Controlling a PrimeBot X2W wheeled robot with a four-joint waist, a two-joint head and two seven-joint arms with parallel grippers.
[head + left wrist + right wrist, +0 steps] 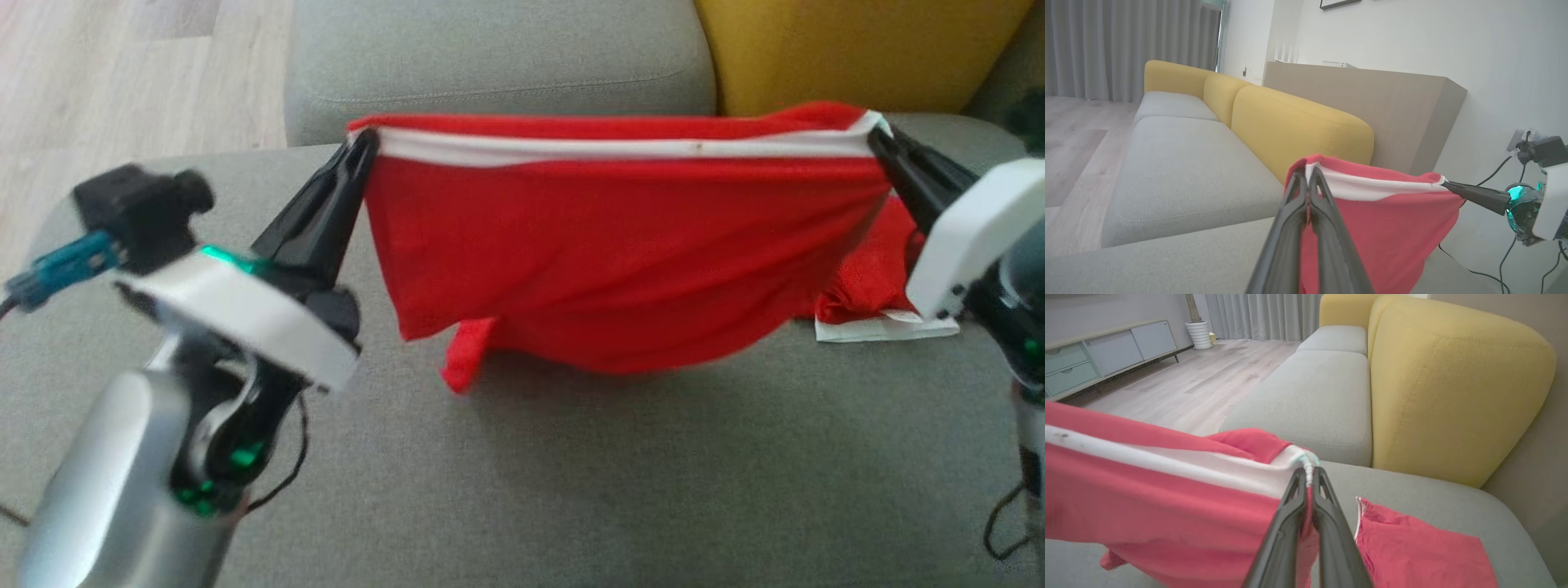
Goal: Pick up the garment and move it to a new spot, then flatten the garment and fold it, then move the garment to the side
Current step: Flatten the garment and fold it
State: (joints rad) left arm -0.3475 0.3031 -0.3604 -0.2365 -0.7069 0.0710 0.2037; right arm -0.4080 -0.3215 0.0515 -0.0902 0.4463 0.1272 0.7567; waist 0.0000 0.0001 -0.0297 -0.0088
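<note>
The garment (620, 253) is a wide red cloth with a white band along its top edge, stretched in the air over the grey sofa seat (571, 490). No lettering or number shows on it. My left gripper (363, 147) is shut on its left top corner, seen close in the left wrist view (1306, 171). My right gripper (878, 139) is shut on the right top corner (1308, 473). The cloth sags in the middle (1384, 228), and a narrow red flap (465, 355) hangs at its lower left, near the seat.
A smaller red mesh piece with a white band, the shorts (869, 282), lies on the seat under my right gripper (1421, 551). A yellow back cushion (857, 49) stands behind. A second grey seat (498, 57) lies beyond, with wood floor (122, 73) to the left.
</note>
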